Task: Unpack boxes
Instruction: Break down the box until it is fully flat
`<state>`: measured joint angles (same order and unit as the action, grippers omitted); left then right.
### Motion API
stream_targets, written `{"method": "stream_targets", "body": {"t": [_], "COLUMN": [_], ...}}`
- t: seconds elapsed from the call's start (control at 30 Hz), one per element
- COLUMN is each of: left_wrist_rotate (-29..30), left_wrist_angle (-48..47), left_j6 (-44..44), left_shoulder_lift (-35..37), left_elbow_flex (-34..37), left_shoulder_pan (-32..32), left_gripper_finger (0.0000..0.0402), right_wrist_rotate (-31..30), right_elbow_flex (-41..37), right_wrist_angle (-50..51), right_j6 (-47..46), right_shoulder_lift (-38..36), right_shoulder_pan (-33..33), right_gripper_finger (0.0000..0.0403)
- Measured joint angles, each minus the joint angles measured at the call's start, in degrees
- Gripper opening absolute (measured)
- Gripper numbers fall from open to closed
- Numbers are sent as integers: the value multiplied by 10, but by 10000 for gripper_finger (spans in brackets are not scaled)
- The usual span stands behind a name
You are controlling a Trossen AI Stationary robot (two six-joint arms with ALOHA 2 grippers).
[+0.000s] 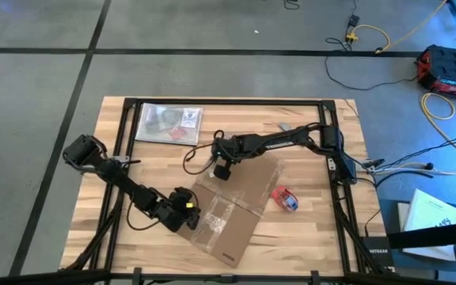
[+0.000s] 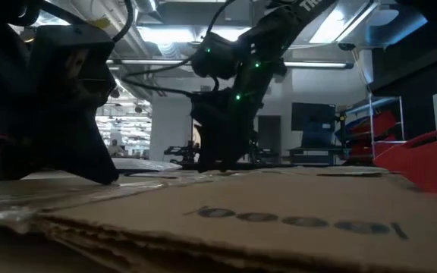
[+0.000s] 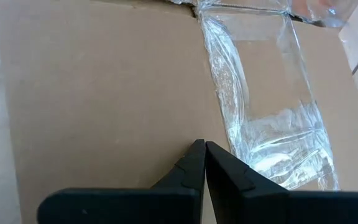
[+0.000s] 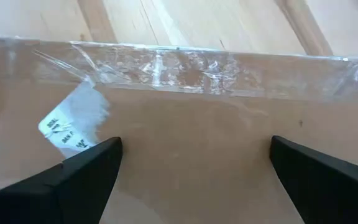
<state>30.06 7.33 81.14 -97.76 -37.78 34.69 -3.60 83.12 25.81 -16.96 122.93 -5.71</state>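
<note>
The shallow brown cardboard box (image 1: 232,210) lies flat on the wooden table, with shiny clear tape strips (image 3: 260,124) across its top. My left gripper (image 1: 197,215) is shut and slants down at the box's left part, its tips (image 3: 204,148) beside a tape strip. My right gripper (image 1: 222,172) is open and points down over the box's far taped edge (image 4: 185,74). One of its fingers (image 4: 86,171) stands on each side of bare cardboard, next to a white label (image 4: 73,124). In the low view the left gripper (image 2: 51,114) looms near and the right gripper (image 2: 222,144) stands behind it. My left gripper's shut fingertips are at the box's top face (image 3: 166,124), just beside the long tape strip, and come at it slanting down from the table's left. Whether they touch the cardboard I cannot tell.
A clear plastic bag (image 1: 169,123) with contents lies at the table's far left. A small red-and-blue object (image 1: 286,199) sits just right of the box. Black frame rails (image 1: 125,134) run along the table's sides. Bare wood shows at the right.
</note>
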Motion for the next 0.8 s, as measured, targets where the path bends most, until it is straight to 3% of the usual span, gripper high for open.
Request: {"method": "stream_targets", "body": {"t": [0.3,0.8], "left_wrist_rotate": [0,7], "left_wrist_angle": [-13,-22], "left_j6": [35,41], "left_shoulder_lift": [0,-1], "left_elbow_flex": [0,1], "left_shoulder_pan": [6,6], "left_gripper_finger": [0,0], "right_wrist_rotate": [14,-12], "right_elbow_flex": [21,206], "right_wrist_angle": [24,156], "right_j6": [-4,40], "right_shoulder_lift": [14,-13], "right_shoulder_pan": [3,4], "right_gripper_finger": [395,369]}}
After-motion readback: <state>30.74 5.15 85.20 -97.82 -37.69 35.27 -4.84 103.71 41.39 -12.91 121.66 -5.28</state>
